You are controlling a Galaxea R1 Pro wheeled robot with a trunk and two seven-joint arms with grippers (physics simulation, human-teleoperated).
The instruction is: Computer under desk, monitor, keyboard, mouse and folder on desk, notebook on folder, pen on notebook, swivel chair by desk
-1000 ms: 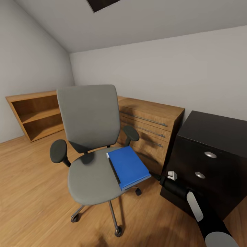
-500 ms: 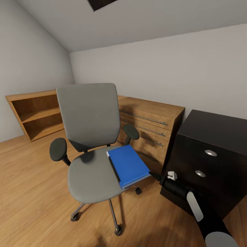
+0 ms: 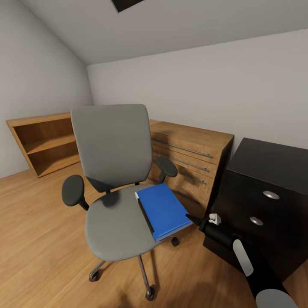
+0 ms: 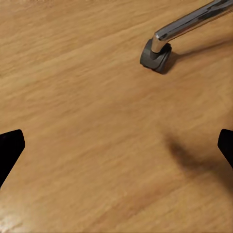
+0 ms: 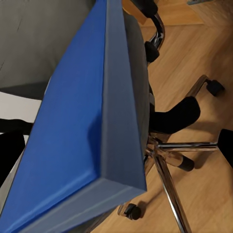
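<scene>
Folder (image 3: 164,209) lies on swivel chair (image 3: 112,179); right end effector (image 3: 191,220) nears its corner, seemingly spread apart.

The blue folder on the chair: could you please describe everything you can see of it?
The folder is a flat, bright-blue rectangle with a smooth, matte cover and a thick grey-white edge. It lies closed and flat on the grey seat of the swivel chair, at its right side, one corner overhanging the rim. The right gripper sits right at that corner; contact is unclear.
</scene>
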